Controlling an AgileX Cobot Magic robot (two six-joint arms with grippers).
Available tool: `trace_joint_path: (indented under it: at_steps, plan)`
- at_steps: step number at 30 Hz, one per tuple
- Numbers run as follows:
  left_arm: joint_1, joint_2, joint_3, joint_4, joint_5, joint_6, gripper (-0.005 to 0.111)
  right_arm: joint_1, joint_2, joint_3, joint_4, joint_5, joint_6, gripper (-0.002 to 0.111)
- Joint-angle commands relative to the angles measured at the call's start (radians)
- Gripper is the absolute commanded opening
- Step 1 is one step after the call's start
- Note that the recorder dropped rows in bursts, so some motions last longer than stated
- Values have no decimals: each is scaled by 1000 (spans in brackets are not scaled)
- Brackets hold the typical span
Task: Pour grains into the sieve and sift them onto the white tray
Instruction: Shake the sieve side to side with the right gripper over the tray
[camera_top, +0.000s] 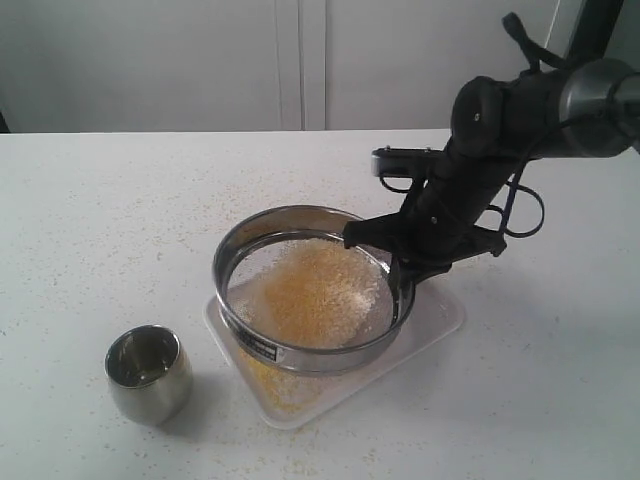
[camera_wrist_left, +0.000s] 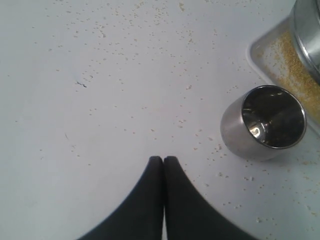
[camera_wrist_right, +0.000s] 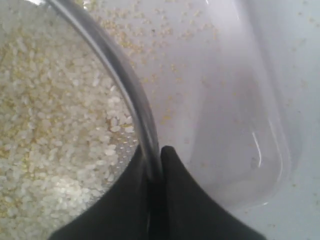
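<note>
Right gripper (camera_wrist_right: 157, 162) clamps the sieve (camera_top: 300, 355) by its rim, with grains (camera_top: 320, 290) inside and the tray (camera_top: 440, 320) beneath, near the middle of the table (camera_top: 100, 200) — left gripper (camera_wrist_left: 163, 160) closed, empty, by the cup (camera_wrist_left: 240, 130).

Sieve (camera_top: 330, 356) label (camera_top: 258, 347) (tiny strip) unreadable

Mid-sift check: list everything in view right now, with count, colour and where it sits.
table: 1, white, under everything
tray: 1, white, on table
sieve: 1, steel, over tray
grains: one heap, yellow-orange with pale kernels, in sieve; yellow meal on tray; specks across table
cup: 1, shiny steel, upright on table beside tray, looks empty
right hand: 1, black, shut on sieve rim
left hand: 1, black, shut, holding nothing, above table near cup
</note>
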Motion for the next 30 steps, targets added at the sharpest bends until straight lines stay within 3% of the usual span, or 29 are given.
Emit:
trace_joint_path:
  at_steps: [1, 6, 11, 16, 21, 26, 30]
  plan:
    - [3, -6, 7, -7, 2, 3, 0, -43, -17, -9, 4, -9, 78, 0]
    - [3, -6, 7, -7, 2, 3, 0, 15, -28, -9, -50, 7, -11, 0]
    - [3, -6, 7, -7, 2, 3, 0, -26, -28, -9, -134, -18, 152, 0]
    - [3, -6, 7, -7, 2, 3, 0, 41, -28, -9, -125, 27, 2, 0]
    - [3, -6, 7, -7, 2, 3, 0, -16, -28, -9, -158, -6, 155, 0]
    - [3, -6, 7, -7, 2, 3, 0, 28, -28, -9, -87, 36, 33, 0]
    - [3, -6, 7, -7, 2, 3, 0, 8, -28, -9, -127, 9, 77, 0]
